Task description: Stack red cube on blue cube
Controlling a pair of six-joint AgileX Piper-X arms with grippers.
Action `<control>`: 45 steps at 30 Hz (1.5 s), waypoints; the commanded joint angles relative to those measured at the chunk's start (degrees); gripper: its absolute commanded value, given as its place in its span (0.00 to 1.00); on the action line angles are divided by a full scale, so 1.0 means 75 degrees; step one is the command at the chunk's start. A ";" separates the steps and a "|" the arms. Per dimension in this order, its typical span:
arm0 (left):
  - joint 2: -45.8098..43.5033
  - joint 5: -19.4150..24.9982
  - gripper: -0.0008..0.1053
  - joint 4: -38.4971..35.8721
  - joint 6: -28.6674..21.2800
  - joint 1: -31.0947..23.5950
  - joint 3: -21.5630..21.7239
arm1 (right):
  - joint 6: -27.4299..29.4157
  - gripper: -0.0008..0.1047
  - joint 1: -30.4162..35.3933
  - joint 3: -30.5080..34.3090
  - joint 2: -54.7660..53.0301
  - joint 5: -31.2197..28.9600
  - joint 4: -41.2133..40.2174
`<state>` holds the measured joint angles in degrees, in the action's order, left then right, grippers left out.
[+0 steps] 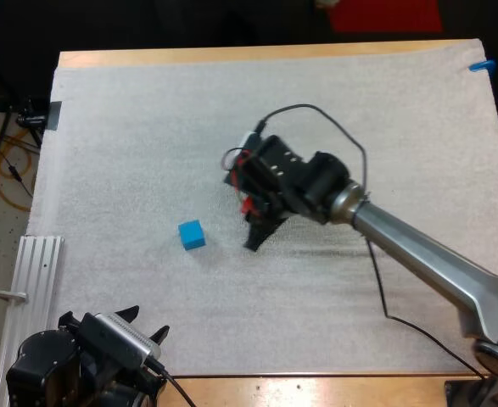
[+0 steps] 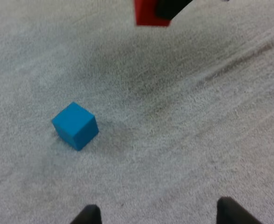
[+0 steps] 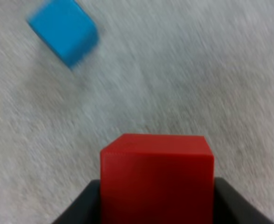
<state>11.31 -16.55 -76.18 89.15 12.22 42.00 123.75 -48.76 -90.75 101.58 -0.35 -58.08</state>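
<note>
The blue cube (image 1: 192,235) sits alone on the white mat, left of centre; it also lies on the mat before my left gripper (image 2: 76,126) and ahead of my right one (image 3: 63,31). My right gripper (image 1: 250,212) hovers above the mat to the right of the blue cube, shut on the red cube (image 1: 247,204). In the right wrist view the red cube (image 3: 157,177) is pressed between the two black fingers (image 3: 80,205). In the left wrist view the red cube (image 2: 148,12) hangs beyond the blue one. My left gripper (image 1: 142,322) rests at the near left edge, fingers (image 2: 87,215) apart.
A ribbed metal rail (image 1: 32,280) lies along the table's left side beside the mat (image 1: 147,127). Cables trail from the right arm across the mat to the near right.
</note>
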 commanded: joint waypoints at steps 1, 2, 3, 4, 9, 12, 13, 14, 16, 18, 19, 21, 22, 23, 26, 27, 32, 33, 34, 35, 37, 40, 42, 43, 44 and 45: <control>0.0051 0.0070 0.49 0.0003 0.0089 0.0036 0.0026 | -0.0070 0.27 -0.0110 -0.0321 0.0197 -0.0011 0.0027; 0.0051 0.0070 0.49 0.0003 0.0089 0.0036 0.0026 | -0.0075 0.27 -0.0214 -0.0588 0.0396 0.0007 -0.0016; 0.0051 0.0070 0.49 0.0003 0.0107 0.0036 0.0026 | -0.0075 0.27 -0.0312 -0.0876 0.0621 0.0047 -0.0083; 0.0051 0.0070 0.49 0.0003 0.0111 0.0036 0.0026 | -0.0075 0.27 -0.0341 -0.0977 0.0741 0.0047 -0.0113; 0.0051 0.0070 0.49 0.0003 0.0110 0.0036 0.0026 | -0.0075 0.27 -0.0700 -0.2212 0.1794 0.0047 -0.0299; 0.0051 0.0070 0.49 -0.0046 0.0110 0.0036 0.0026 | -0.0144 0.27 -0.0841 -0.2681 0.2242 0.0241 -0.0299; 0.0051 0.0070 0.49 -0.0058 0.0125 0.0036 0.0026 | -0.0195 0.27 -0.0858 -0.2730 0.2320 0.0343 -0.0299; 0.0051 0.0070 0.49 -0.0089 0.0129 0.0036 0.0026 | -0.0273 0.27 -0.0911 -0.2850 0.2461 0.0519 -0.0299; 0.0051 0.0070 0.49 -0.0129 0.0129 0.0036 0.0026 | -0.0272 0.27 -0.0982 -0.2953 0.2614 0.0591 -0.0275; 0.0051 0.0070 0.49 -0.0165 0.0129 0.0036 0.0026 | -0.0310 0.27 -0.1018 -0.2975 0.2801 0.0591 -0.0114; 0.0051 0.0070 0.49 -0.0162 0.0129 0.0036 0.0026 | -0.0329 0.27 -0.1024 -0.2975 0.2841 0.0605 -0.0094; 0.0051 0.0070 0.49 -0.0177 0.0129 0.0036 0.0026 | -0.0333 0.27 -0.1028 -0.2975 0.3011 0.0605 -0.0067; 0.0051 0.0070 0.49 -0.0180 0.0129 0.0036 0.0026 | -0.0362 0.27 -0.1028 -0.2975 0.3041 0.0605 -0.0067; 0.0051 0.0070 0.49 -0.0201 0.0129 0.0036 0.0026 | -0.0370 0.27 -0.1028 -0.2989 0.3123 0.0605 -0.0067; 0.0051 0.0070 0.49 -0.0226 0.0129 0.0036 0.0026 | -0.0412 0.27 -0.1028 -0.2991 0.3215 0.0593 0.0100; 0.0051 0.0070 0.49 -0.0239 0.0129 0.0036 0.0026 | -0.0422 0.27 -0.1028 -0.2991 0.3255 0.0593 0.0179; 0.0051 0.0070 0.49 -0.0264 0.0129 0.0036 0.0026 | -0.0422 0.27 -0.1028 -0.3018 0.3320 0.0593 0.0346; 0.0051 0.0070 0.49 -0.0264 0.0129 0.0036 0.0026 | -0.0469 0.27 -0.1028 -0.3017 0.3344 0.0593 0.0346; 0.0051 0.0070 0.49 -0.0264 0.0129 0.0036 0.0026 | -0.0493 0.27 -0.1028 -0.3017 0.3347 0.0593 0.0346; 0.0051 0.0070 0.49 -0.0264 0.0129 0.0036 0.0026 | -0.0534 0.27 -0.1028 -0.3017 0.3391 0.0593 0.0346; 0.0051 0.0070 0.49 -0.0264 0.0129 0.0036 0.0026 | -0.0554 0.27 -0.1028 -0.3017 0.3409 0.0615 0.0346; 0.0051 0.0070 0.49 -0.0264 0.0129 0.0036 0.0026 | -0.0553 0.27 -0.1028 -0.3017 0.3460 0.0596 0.0346; 0.0051 0.0070 0.49 -0.0264 0.0129 0.0036 0.0026 | -0.0586 0.28 -0.1014 -0.3017 0.3502 0.0596 0.0330; 0.0051 0.0070 0.49 -0.0264 0.0129 0.0036 0.0026 | -0.0601 0.28 -0.1015 -0.3017 0.3502 0.0596 0.0335; 0.0051 0.0070 0.49 -0.0264 0.0129 0.0036 0.0026 | -0.0612 0.28 -0.1014 -0.3017 0.3503 0.0596 0.0335; 0.0051 0.0070 0.49 -0.0264 0.0129 0.0036 0.0026 | -0.0625 0.28 -0.1014 -0.3017 0.3503 0.0596 0.0335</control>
<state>11.31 -16.42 -77.82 89.48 12.22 42.00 119.12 -56.63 -112.95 127.95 3.56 -55.57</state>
